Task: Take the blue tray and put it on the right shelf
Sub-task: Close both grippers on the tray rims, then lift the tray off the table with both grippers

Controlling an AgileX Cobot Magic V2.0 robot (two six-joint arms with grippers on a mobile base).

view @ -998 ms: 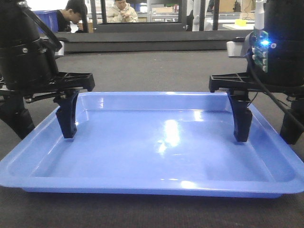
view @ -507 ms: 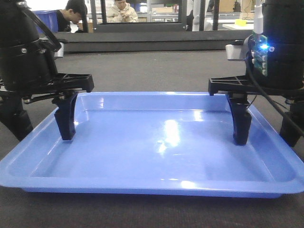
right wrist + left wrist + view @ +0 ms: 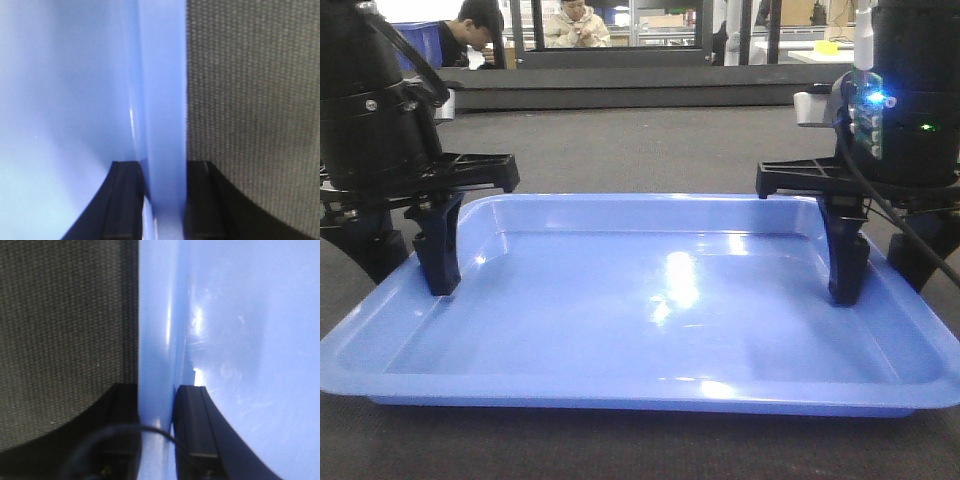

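Centrally, the tray point(image 3: 660, 300) lay flat on the dark worktop point(image 3: 650, 150); the left pincer point(image 3: 408, 272) clamped the tray's left rim, the right pincer point(image 3: 878, 283) its right rim, one finger inside each.

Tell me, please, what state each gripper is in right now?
Left gripper: closed on the tray's left rim.
Right gripper: closed on the tray's right rim.
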